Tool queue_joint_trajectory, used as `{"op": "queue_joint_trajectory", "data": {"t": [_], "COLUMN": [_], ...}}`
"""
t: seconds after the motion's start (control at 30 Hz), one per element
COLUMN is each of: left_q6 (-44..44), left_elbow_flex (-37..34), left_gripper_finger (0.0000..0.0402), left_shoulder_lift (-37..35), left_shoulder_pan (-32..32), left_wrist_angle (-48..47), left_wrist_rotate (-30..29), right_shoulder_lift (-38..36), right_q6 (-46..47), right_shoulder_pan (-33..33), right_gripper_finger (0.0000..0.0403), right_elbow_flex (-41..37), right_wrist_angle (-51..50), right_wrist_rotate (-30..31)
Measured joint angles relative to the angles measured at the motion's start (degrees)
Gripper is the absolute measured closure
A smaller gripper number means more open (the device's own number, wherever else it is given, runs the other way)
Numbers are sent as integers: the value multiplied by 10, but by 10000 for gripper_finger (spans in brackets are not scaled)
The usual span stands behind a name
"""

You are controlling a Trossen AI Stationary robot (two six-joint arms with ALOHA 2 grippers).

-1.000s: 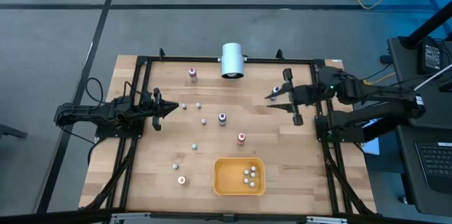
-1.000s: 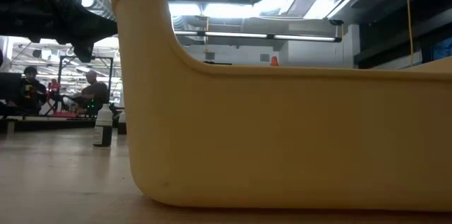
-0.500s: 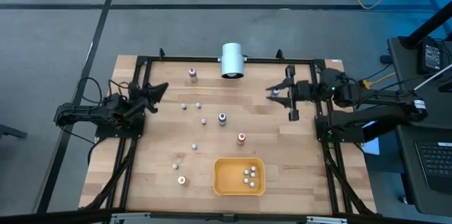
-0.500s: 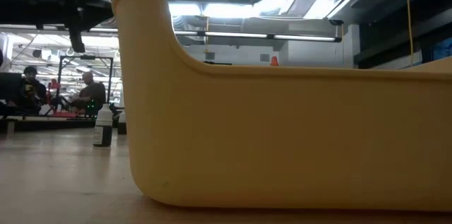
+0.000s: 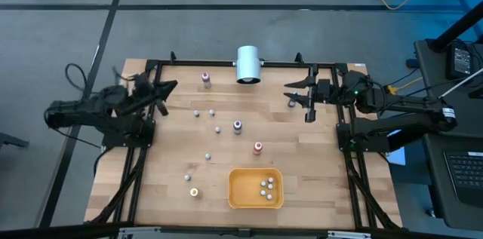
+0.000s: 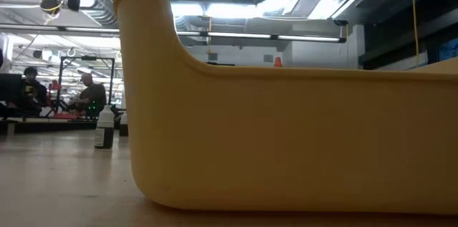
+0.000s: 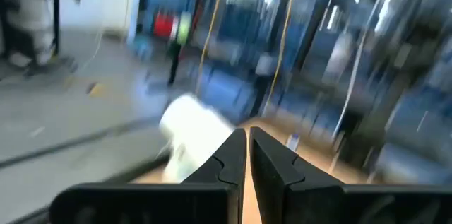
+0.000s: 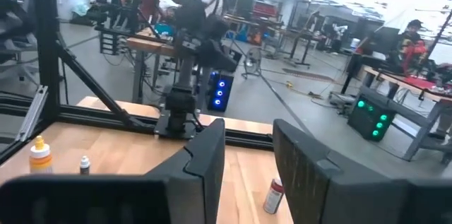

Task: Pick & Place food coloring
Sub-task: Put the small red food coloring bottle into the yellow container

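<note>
Plastic bottles (image 5: 237,125) tiny, light, tippy; scattered mid-bench, some in tray (image 5: 240,194) | grip: pinch body below cap | left gripper (image 5: 167,88) jaws pressed together, empty | right gripper (image 5: 296,93) jaws slightly spread, empty

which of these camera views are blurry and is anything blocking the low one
Left wrist view: heavily motion-smeared; only the left pincer, shut, and a pale blob of the white cylinder read clearly. Low view: the orange tray sits right against the lens and fills most of it, leaving two small bottles visible. High view: sharp and evenly lit. Right wrist view: fairly sharp, with a bottle standing past the right pincer.
</note>
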Motion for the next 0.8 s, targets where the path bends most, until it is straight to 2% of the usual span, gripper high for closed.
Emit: {"op": "queue_joint_trajectory", "data": {"t": [0.17,0.27,0.33,0.47,0.57,0.8], "left_q6": [-9,-24,-47,-54,-31,14], "left_elbow_flex": [138,173,177,176,176,176], "left_gripper_finger": [384,384,383,369,341,239], "left_shoulder_lift": [140,203,238,299,342,400], "left_shoulder_pan": [7,31,54,113,150,200], "left_wrist_angle": [-223,-294,-325,-358,-357,-331], "left_wrist_rotate": [-6,-22,-12,89,159,230], "right_shoulder_lift": [0,0,0,0,0,0], "right_q6": [0,0,3,0,0,-1], "right_shoulder_pan": [0,0,0,0,0,0], "right_gripper_finger": [280,280,280,280,280,280], "right_elbow_flex": [0,0,0,0,0,0], "right_wrist_angle": [-1,-2,-3,-3,-6,-6], "right_wrist_rotate": [0,0,-8,-51,-60,-61]}}
